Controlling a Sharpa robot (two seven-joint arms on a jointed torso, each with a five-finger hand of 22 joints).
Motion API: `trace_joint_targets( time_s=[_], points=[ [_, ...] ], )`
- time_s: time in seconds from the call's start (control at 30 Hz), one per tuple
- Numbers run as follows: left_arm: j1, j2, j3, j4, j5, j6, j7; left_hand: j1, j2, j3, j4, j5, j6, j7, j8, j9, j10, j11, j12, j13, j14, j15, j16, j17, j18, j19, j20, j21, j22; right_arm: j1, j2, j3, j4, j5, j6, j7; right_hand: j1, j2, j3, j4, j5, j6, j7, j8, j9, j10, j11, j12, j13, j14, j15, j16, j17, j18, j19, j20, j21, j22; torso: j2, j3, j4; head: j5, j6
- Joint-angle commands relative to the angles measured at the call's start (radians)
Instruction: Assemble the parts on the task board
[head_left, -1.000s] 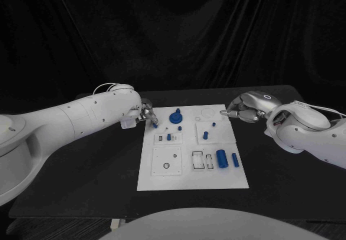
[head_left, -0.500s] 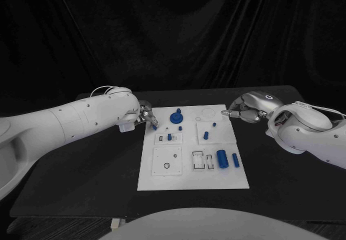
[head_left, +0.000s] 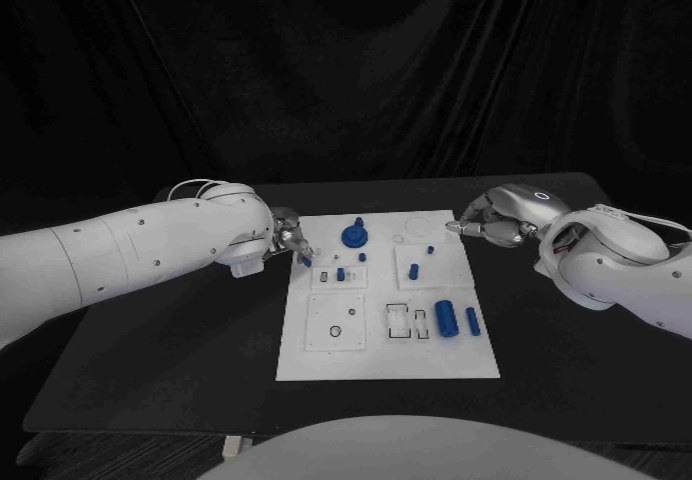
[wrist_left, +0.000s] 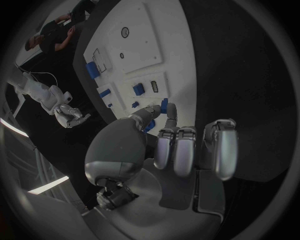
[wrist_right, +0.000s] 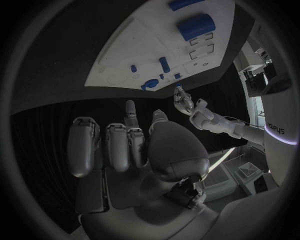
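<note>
The white task board (head_left: 433, 360) lies in the middle of the black table. My left hand (head_left: 289, 240) hovers at the board's far left edge and pinches a small blue part (head_left: 306, 258) between thumb and a finger; the left wrist view shows that part (wrist_left: 164, 106) at the fingertips over the board (wrist_left: 140, 40). My right hand (head_left: 490, 226) sits off the board's far right corner with its fingers curled in on nothing, as the right wrist view (wrist_right: 131, 145) also shows. On the board stand a blue round knob (head_left: 352, 237), small pegs (head_left: 413, 269) and a large blue cylinder (head_left: 444, 317).
A slimmer blue cylinder (head_left: 470, 319) lies next to the large one. Rectangular slots (head_left: 405, 322) and a square plate with a hole (head_left: 335, 322) take up the board's near half. Bare black table surrounds the board.
My left hand has risen slightly at the board's left edge, still pinching the blue part. The right hand has barely moved.
</note>
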Motion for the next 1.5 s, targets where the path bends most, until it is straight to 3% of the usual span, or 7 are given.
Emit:
trace_joint_targets(
  time_s=[0.03, 0.4, 1.5],
  points=[
    [0.004, -0.012, 0.001, 0.033, 0.001, -0.054, -0.036, -0.013, -0.001, 0.062, -0.055, -0.006, 0.017, -0.01, 0.007, 0.0, 0.103, -0.007, 0.004, 0.263, 0.104, -0.01, 0.003, 0.263, 0.008, 0.01, -0.002, 0.008, 0.213, -0.003, 0.0, 0.001, 0.001, 0.002, 0.004, -0.009, 0.01, 0.0, 0.001, -0.005, 0.003, 0.004, 0.0, -0.004, 0.001, 0.103, 0.006, 0.004, 0.263, 0.058, 0.006, -0.005, -0.001, 0.004, 0.032, 0.004, -0.003, 0.195, 0.0, 0.0005, 0.001, 0.002, 0.0],
    [0.004, -0.017, 0.001, 0.066, 0.001, -0.049, -0.043, -0.022, -0.002, 0.068, -0.052, -0.006, 0.025, -0.013, 0.01, 0.001, 0.103, -0.011, 0.004, 0.263, 0.104, -0.014, 0.003, 0.263, 0.008, 0.013, -0.006, 0.01, 0.213, -0.011, 0.003, 0.001, -0.002, 0.005, 0.007, -0.009, 0.017, -0.001, 0.001, -0.007, 0.004, 0.005, 0.0, -0.005, 0.002, 0.103, 0.006, 0.004, 0.263, 0.057, 0.006, -0.006, -0.003, 0.004, 0.032, 0.004, -0.004, 0.195, 0.004, -0.0019, 0.0003, 0.007, 0.0],
    [-0.013, 0.023, 0.0, 0.053, 0.001, -0.024, -0.031, -0.036, 0.001, 0.072, -0.041, -0.006, 0.026, -0.013, 0.008, -0.001, 0.103, -0.011, 0.004, 0.263, 0.104, -0.015, 0.003, 0.263, 0.01, 0.006, -0.008, -0.002, 0.209, -0.015, 0.005, 0.001, -0.004, 0.006, 0.006, -0.005, 0.03, -0.003, 0.002, -0.009, 0.007, 0.007, 0.0, -0.005, 0.002, 0.103, 0.006, 0.004, 0.263, 0.057, 0.005, -0.008, -0.007, 0.005, 0.031, 0.004, -0.007, 0.194, 0.005, -0.0024, -0.0004, 0.008, 0.0]
  ],
)
